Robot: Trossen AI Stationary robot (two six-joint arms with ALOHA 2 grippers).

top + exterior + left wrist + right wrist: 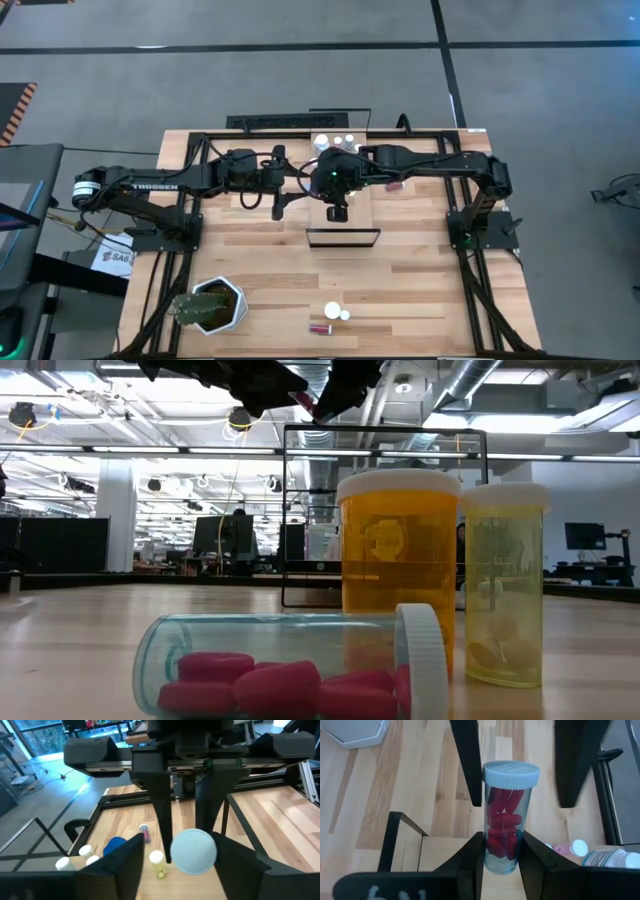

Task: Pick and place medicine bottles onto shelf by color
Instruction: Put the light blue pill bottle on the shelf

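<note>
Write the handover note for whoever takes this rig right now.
Right gripper: shut on a clear bottle of red pills, held above the shelf.
Left gripper: facing the right gripper, fingers either side of that bottle's white cap, not clamped; looks like a handover.
Done: several white-capped bottles stand at the shelf's far end.
Left: three bottles on the table's near edge, beside the plant pot; one lies on its side.

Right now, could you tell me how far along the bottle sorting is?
Several white-capped bottles already stand on the shelf. The right gripper holds a red-pill bottle above it, facing the open left gripper. Three bottles remain near the plant pot.
</note>
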